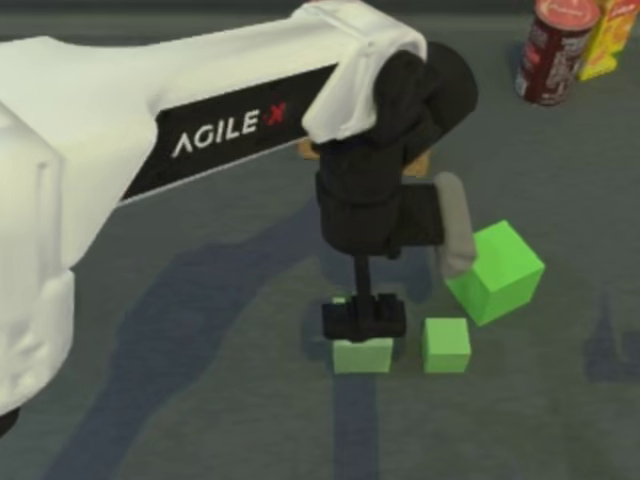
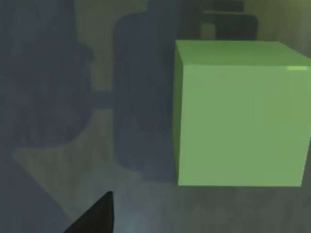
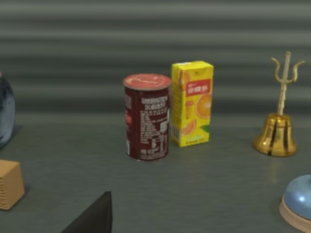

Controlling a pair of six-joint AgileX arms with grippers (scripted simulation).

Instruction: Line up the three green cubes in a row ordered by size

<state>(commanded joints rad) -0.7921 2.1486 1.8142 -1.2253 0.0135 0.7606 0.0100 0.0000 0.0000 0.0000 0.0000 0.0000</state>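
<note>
1. left gripper [image 1: 364, 318] in the top view hangs low at the middle of the table [image 1: 150, 400], its black fingers right at the far edge of the pale green cube [image 1: 362, 355]. i cannot tell from above whether the fingers touch the cube or stand spread off it.
2. top view again: a second, smaller green cube [image 1: 446, 345] sits just to the right of the pale one with a narrow gap between. the large bright green cube [image 1: 497, 271] stands farther right and a bit farther back, turned at an angle to the other two and close to the second cube without touching it.
3. top view, far right corner: a dark red can [image 1: 553, 50] with a yellow juice carton [image 1: 607, 38] beside it. a tan block [image 1: 418, 165] peeks out from behind my left arm.
4. left wrist view: one green cube [image 2: 240, 114] fills most of the frame, resting on the table, and one dark fingertip [image 2: 97, 216] shows at the edge, apart from the cube.
5. right wrist view: the can [image 3: 147, 116] and carton [image 3: 192, 103] stand side by side, a brass bell [image 3: 278, 133] and a blue domed bell [image 3: 299, 199] off to one side, a tan block [image 3: 9, 184] at the other. one dark fingertip [image 3: 95, 218] of the right gripper shows; i cannot tell its state.
</note>
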